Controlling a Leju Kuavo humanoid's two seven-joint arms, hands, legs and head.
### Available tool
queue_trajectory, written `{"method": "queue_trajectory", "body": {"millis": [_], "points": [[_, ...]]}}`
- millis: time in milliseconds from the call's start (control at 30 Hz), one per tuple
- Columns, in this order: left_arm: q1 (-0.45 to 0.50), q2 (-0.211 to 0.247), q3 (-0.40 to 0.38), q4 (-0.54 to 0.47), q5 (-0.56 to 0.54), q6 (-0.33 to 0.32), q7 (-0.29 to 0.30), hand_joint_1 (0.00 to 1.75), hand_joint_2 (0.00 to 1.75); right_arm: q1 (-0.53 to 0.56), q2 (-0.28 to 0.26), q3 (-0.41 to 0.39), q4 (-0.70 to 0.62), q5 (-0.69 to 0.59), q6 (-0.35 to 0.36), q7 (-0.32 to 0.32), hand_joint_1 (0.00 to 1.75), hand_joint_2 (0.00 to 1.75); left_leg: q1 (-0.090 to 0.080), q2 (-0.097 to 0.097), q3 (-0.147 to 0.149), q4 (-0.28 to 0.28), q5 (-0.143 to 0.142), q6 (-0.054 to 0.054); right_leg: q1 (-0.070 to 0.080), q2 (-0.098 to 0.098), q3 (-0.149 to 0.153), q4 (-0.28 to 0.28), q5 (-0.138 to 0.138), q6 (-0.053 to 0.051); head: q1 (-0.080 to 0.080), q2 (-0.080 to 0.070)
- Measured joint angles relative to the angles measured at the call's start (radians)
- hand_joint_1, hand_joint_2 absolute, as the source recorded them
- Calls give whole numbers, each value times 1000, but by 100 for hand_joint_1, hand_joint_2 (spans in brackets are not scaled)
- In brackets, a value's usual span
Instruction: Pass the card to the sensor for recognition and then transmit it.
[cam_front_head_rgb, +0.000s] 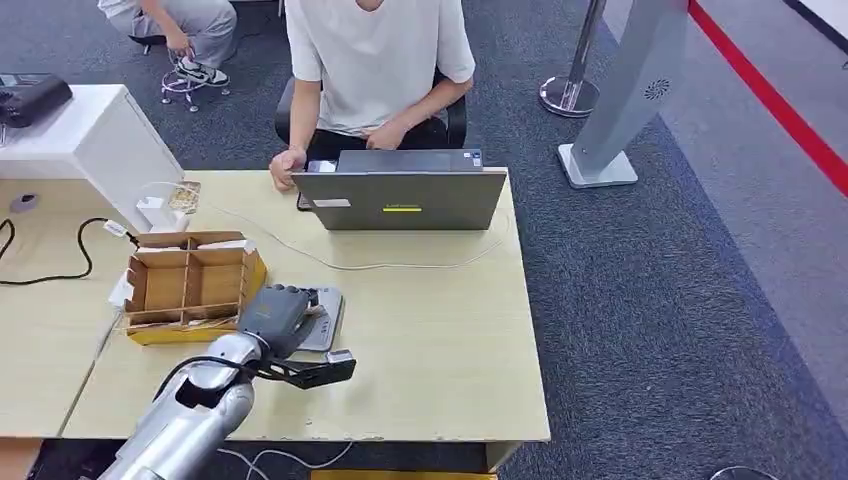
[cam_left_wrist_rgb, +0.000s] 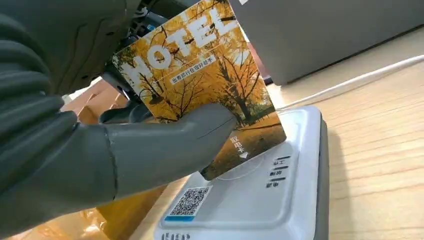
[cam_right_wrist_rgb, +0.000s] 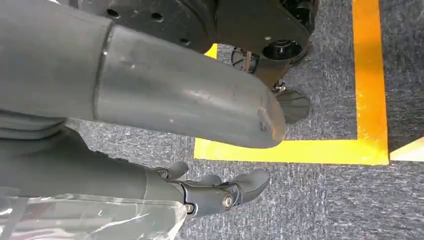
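Observation:
My left hand (cam_front_head_rgb: 272, 315) hovers over the grey card sensor (cam_front_head_rgb: 325, 318) near the table's front left. In the left wrist view the left hand (cam_left_wrist_rgb: 100, 150) pinches a yellow hotel card (cam_left_wrist_rgb: 200, 75) printed with autumn trees between thumb and fingers. The card's lower corner hangs just above the white sensor (cam_left_wrist_rgb: 280, 200), over its round reading mark; whether it touches I cannot tell. My right hand (cam_right_wrist_rgb: 210, 192) hangs over the carpet with its fingers apart and nothing in it.
A yellow cardboard divider box (cam_front_head_rgb: 190, 285) stands just left of the sensor. A person (cam_front_head_rgb: 375, 60) sits behind a grey laptop (cam_front_head_rgb: 405, 195) at the table's far side. A white cable (cam_front_head_rgb: 400, 265) runs across the table (cam_front_head_rgb: 450, 340). A white cabinet (cam_front_head_rgb: 90, 145) stands at the far left.

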Motion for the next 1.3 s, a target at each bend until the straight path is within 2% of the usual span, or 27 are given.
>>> {"method": "queue_trajectory", "body": {"millis": [233, 300, 333, 367, 467, 500, 533, 633, 833, 900, 967, 1100, 1300], "points": [[-20, 5, -21, 16, 9, -9, 12, 175, 175, 0, 1, -13, 0, 2, 0, 0, 0, 0, 0, 0, 0, 0, 0, 0, 0, 0, 0, 0, 0, 0, 0, 0], [-23, 4, -21, 16, 12, 24, 21, 175, 175, 0, 2, -16, 0, 4, 0, -1, 0, 0, 0, 0, 0, 0, 0, 0, 0, 0, 0, 0, 0, 0, 0, 0], [-22, 2, -21, 16, 8, 75, 24, 175, 175, 0, 2, -18, 0, 4, 0, -5, 0, 0, 0, 0, 1, 0, 0, 0, 0, 0, 0, 0, 1, 0, 0, 0], [-20, -6, -21, 10, -5, 154, 28, 175, 175, 1, 2, -20, 0, 6, 0, -9, 0, 0, 0, 0, 0, 0, 1, 0, 0, 0, 0, 0, 1, 0, 0, 0], [-15, -22, -9, -69, -108, 502, 36, 175, 175, 0, 3, -23, 0, 26, 0, -12, 0, 0, 0, -2, -1, 0, 1, 0, 0, -2, 0, 0, 1, 0, 0, 0], [-16, -23, 0, -97, -132, 555, 36, 175, 175, -2, 3, -23, 0, 31, 0, -11, 0, 0, 0, -3, -1, 0, 1, 0, 0, -2, 0, 0, 0, 0, 0, 0], [-19, -26, 8, -119, -138, 578, 34, 175, 175, -5, 4, -23, 0, 35, 0, -8, 0, 0, 0, -3, -1, 0, 1, 0, 0, -2, 0, 0, 0, 0, 0, 0], [-21, -26, 31, -161, -137, 557, 29, 175, 175, -7, 6, -23, 0, 38, 0, -6, 0, 0, 0, -1, -1, 0, 0, 0, 0, 0, 0, 0, 1, 0, 0, 0], [-74, -34, 86, -172, -195, 595, 13, 175, 175, -15, 9, -22, 0, 69, 7, 12, 0, 0, 0, -2, -1, 0, 1, 0, 0, -2, -1, 0, 1, 0, 0, 0], [-142, -39, 101, -113, -230, 598, 33, 175, 175, -18, 10, -21, 0, 83, 15, 23, 0, 0, 0, -2, -1, 0, 2, -1, 0, -2, 0, 0, 1, 0, 0, 0], [-208, -42, 119, -14, -257, 610, 56, 175, 175, -24, 11, -20, 0, 95, 18, 32, 0, 0, 0, -2, -1, 0, 3, -2, 0, -2, -1, 0, 3, -2, 0, 0], [-358, -51, 158, 233, -259, 653, 74, 175, 175, -31, 14, -19, 0, 111, 26, 45, 0, 0, 0, -2, -1, 0, 5, -1, 0, -1, -1, 1, 4, -2, 0, 0], [-436, -60, 182, 414, -242, 675, 69, 175, 175, -31, 19, -18, 0, 116, 29, 50, 0, 0, 0, -2, -1, 0, 5, -1, 0, -1, -1, 1, 3, -2, -1, 0]]}}
